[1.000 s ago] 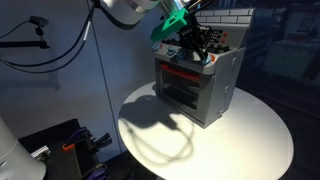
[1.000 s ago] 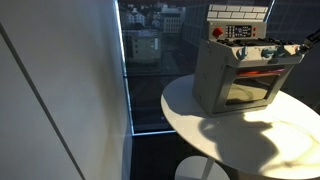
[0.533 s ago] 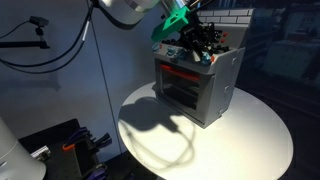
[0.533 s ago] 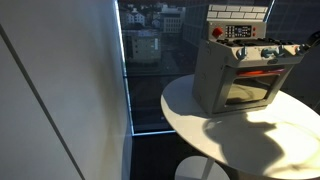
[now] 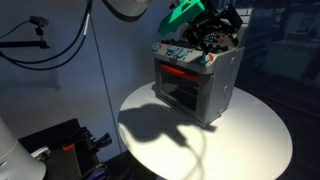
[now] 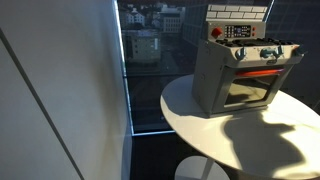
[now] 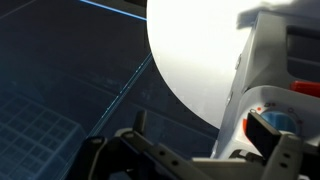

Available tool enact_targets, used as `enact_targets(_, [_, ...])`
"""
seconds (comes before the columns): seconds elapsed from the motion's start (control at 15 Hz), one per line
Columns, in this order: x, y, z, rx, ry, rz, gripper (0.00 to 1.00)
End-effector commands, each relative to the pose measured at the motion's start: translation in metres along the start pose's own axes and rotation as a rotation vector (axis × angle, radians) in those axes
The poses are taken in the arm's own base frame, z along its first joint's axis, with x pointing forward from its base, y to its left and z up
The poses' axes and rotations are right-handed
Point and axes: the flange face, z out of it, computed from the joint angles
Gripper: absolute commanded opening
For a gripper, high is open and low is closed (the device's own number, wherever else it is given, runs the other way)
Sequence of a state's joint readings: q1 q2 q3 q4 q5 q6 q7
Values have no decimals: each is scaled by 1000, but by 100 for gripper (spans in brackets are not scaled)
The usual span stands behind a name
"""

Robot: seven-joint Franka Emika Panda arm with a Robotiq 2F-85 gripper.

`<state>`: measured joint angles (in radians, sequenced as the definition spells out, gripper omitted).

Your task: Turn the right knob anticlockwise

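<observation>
The fingers (image 7: 268, 132) look spread in the wrist view, with only bare table and the oven's side showing between them; they pinch nothing. The gripper (image 5: 212, 30) hovers over the top of the toy oven (image 5: 225, 82), clear of its front panel, and is out of frame in the exterior view that faces the oven door.

The right knob (image 6: 279, 53) sits at the right end of the row above the oven door, with nothing touching it. From where I stand its pointer is too small to read, so I cannot say whether it is turned. My guess from the open, lifted gripper is that either the twist is done and the arm has let go, or the whole grasp and turn are yet to do. If it is the latter, what is left is to come down, close on that knob and rotate it anticlockwise.

I count one arm, one gripper, one oven and one round white table (image 5: 255, 135). The row seems to hold four teal knobs, though they are small.
</observation>
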<state>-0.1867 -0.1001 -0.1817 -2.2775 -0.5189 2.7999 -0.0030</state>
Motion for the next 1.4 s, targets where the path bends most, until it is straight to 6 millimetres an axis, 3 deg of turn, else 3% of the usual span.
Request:
enact_targets(0.0, [-6, 9, -13, 41, -10, -1, 100])
enact_targets(0.6, [-22, 21, -40, 185, -140, 21, 100])
enact_targets(1.33, [-55, 25, -86, 363, -463, 36, 100])
